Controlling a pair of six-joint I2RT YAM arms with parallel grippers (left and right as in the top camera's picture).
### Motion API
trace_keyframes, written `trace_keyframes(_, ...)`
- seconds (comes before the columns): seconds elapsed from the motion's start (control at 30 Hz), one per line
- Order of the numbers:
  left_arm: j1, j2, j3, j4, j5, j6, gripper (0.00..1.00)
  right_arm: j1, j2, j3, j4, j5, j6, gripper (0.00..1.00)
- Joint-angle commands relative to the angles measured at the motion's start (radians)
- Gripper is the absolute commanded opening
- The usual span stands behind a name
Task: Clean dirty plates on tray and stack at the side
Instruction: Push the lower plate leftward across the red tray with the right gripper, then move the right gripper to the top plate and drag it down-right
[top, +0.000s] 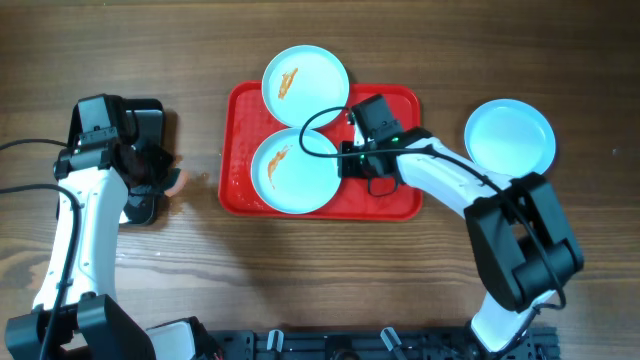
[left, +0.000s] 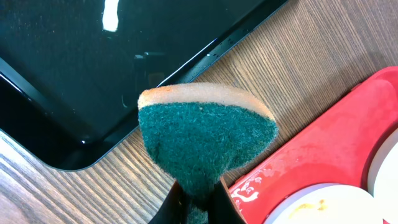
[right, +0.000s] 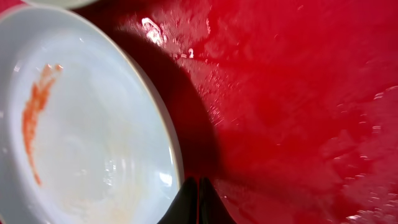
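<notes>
On the wood-grain table, a smeared plate is set in the red tray, a second plate overlaps its rim, and a clean plate lies apart. A green sponge is clamped by the left end effector; the right end effector is closed, empty, over the tray.

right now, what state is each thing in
tray: looks wet
far plate: orange smear, overhanging tray rim
near plate: orange smear, flat in tray
side plate: clean, off tray
sponge: squeezed, held
left gripper: shut on sponge
right gripper: shut, empty, above tray
</notes>
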Motion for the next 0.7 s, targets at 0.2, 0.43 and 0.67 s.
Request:
trace_keyframes(0.2, 0.005, -0.024, -0.005, 0.003, 0.008, 0.019, 0.04, 0.042, 0.028, -0.011, 0.066, -0.108, 0.022, 0.04)
trace_keyframes(0.43, 0.005, -0.024, -0.005, 0.003, 0.009, 0.019, 0.04, 0.117, 0.028, -0.011, 0.137, -0.148, 0.048, 0.04)
trace_keyframes(0.67, 0.005, -0.024, -0.006, 0.003, 0.008, 0.019, 0.04, 0.119, 0.008, 0.044, 0.098, -0.161, 0.067, 0.04)
